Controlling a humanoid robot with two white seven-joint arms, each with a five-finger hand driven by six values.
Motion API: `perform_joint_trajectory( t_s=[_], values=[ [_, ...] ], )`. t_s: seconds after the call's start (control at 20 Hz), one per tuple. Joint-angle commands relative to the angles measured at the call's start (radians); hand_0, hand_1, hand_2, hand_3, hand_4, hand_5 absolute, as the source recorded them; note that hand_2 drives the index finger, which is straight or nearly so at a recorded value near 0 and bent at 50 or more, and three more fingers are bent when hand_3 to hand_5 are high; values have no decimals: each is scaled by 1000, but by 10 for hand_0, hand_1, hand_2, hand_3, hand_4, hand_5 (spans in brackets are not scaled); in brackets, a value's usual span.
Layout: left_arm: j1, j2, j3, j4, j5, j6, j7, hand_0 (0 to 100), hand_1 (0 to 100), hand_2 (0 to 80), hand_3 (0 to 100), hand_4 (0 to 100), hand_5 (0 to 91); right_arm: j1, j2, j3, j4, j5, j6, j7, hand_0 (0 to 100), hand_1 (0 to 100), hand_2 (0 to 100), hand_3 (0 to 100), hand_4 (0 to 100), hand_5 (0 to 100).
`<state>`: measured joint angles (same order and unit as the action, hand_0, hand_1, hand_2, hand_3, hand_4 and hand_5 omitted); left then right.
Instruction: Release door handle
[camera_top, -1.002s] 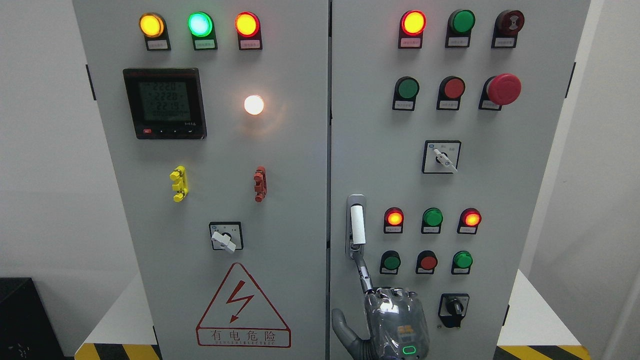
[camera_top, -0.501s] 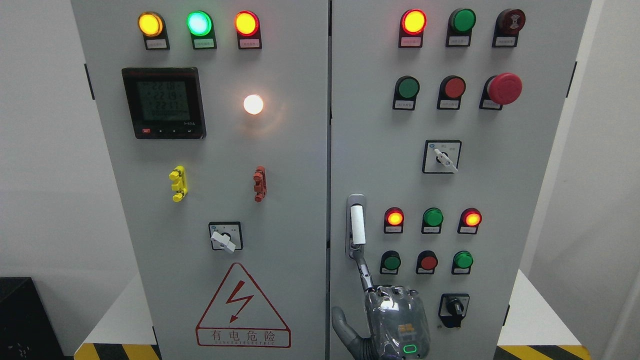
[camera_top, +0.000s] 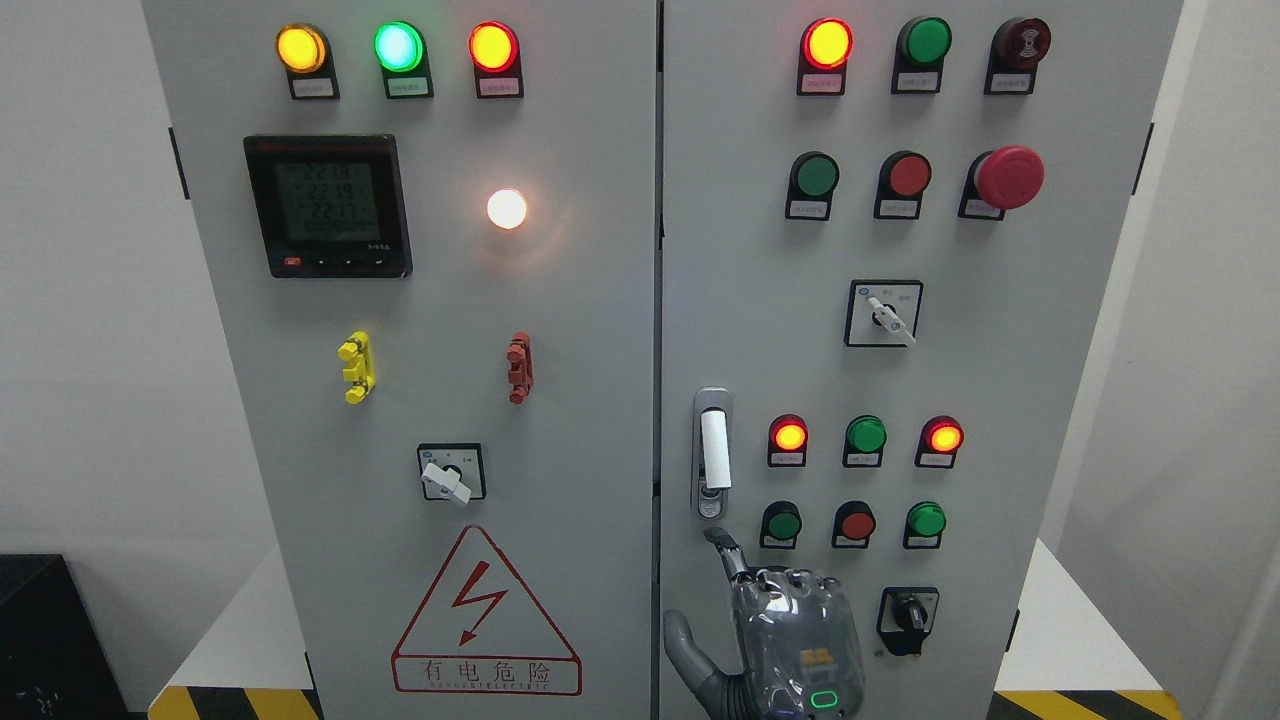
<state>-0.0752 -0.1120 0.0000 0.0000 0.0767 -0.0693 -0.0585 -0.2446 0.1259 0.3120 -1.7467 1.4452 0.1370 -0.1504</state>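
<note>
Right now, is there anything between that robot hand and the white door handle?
Nothing visible: the right hand sits just below the white door handle, its raised finger clear of it, only bare grey cabinet door between.

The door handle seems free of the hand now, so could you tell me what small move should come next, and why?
Probably draw the right hand up and to the right, off to the side of the handle: its extended fingertip sits just below the door handle, apart from it.
</note>
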Motion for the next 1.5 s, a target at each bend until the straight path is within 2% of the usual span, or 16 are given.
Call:
perform_joint_trajectory(
  t_s=[0.0,0.05,0.1,0.2,0.25,0.35,0.65,0.85,1.45],
  values=[
    [0,0,-21,-20,0,0,0,0,0,21,92,12,0,-1,3,-8,-33,0,1,12,382,322,517,1000,991,960],
    [0,0,-21,-20,0,0,0,0,0,21,93,12,0,-1,3,-13,-39,0,3,14,374,329,530,1000,990,959],
    [0,0,-21,-20,0,0,0,0,0,21,93,12,0,-2,3,-19,-42,0,3,14,371,344,597,1000,989,956],
    [0,0,-21,-20,0,0,0,0,0,22,94,12,0,-5,3,-28,-45,0,3,15,306,369,646,1000,986,953],
    [0,0,-21,-20,0,0,0,0,0,22,94,12,0,-7,3,-31,-53,0,3,15,230,395,683,1000,985,950],
    [0,0,-21,-20,0,0,0,0,0,22,94,12,0,-12,3,-37,-65,1,3,17,210,400,718,1000,986,945],
    [0,0,-21,-20,0,0,0,0,0,23,91,14,0,-58,6,-47,-77,1,6,19,157,424,745,1000,986,936],
    [0,0,-21,-20,0,0,0,0,0,24,91,14,0,-100,8,-45,-77,7,35,60,147,429,751,1000,988,936],
    [0,0,-21,-20,0,0,0,0,0,24,96,13,0,-157,8,-45,-71,6,49,71,141,424,765,1000,993,935]
  ],
)
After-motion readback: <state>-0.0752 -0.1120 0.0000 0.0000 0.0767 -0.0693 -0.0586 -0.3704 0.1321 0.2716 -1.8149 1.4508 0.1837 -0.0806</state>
